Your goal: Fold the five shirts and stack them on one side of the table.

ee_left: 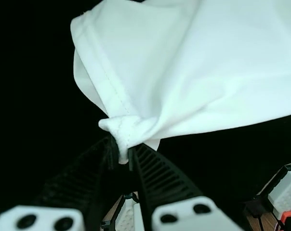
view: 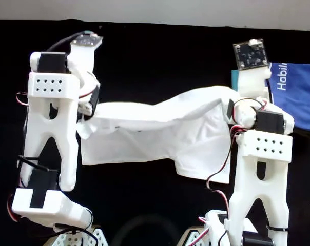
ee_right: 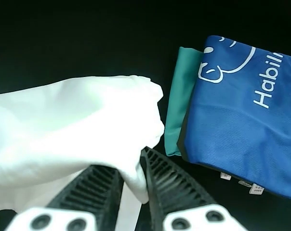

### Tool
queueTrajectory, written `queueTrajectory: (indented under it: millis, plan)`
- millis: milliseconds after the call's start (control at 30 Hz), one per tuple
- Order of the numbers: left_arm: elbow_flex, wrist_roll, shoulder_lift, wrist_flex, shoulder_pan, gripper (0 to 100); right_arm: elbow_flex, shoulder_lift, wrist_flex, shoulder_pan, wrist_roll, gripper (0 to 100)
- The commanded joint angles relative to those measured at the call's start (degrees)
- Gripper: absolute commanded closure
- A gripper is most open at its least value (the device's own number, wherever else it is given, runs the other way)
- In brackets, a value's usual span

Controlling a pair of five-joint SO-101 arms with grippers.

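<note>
A white shirt (view: 160, 133) is held stretched between the two arms over the black table (view: 144, 56). In the left wrist view, a bunched corner with a stitched hem is clamped by the left gripper (ee_left: 124, 156), whose fingers are closed together on the cloth. In the right wrist view, a rounded fold of this shirt is pinched by the right gripper (ee_right: 134, 175), whose fingers are likewise pressed onto the fabric.

In the high view, the left arm is seen at the picture's left side and the right arm at its right side. The shirt's upper edge is drawn between them, and the rest is spread below in loose folds. Whether that lower part is resting on the table cannot be told.

Just beside the right gripper, a folded blue shirt (ee_right: 242, 130) is laid on a folded green shirt (ee_right: 178, 106), of which a narrow strip is visible along one edge. White lettering and a white line drawing (ee_right: 222, 57) are printed on the blue shirt, and the lettering is cut off by the picture's edge. Two small white tags (ee_right: 225, 176) are seen at the blue shirt's edge, and anything written on them is too small to be read.
</note>
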Motion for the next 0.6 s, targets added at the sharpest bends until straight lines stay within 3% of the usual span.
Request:
queueTrajectory:
  millis: [0, 233, 567]
  plan:
    - [4.8, -0.1, -6.5, 0.7, 0.3, 99, -0.5, -1.9, 0.7, -0.8, 0.1, 99.3]
    - [14.5, -0.3, -10.9, 0.6, 1.3, 99, 0.3, -1.5, 0.7, -0.8, 0.1, 99.3]
    - [17.1, 0.1, -7.3, -3.1, 1.3, 99, 0.4, -1.5, 0.7, -0.7, 0.1, 99.3]
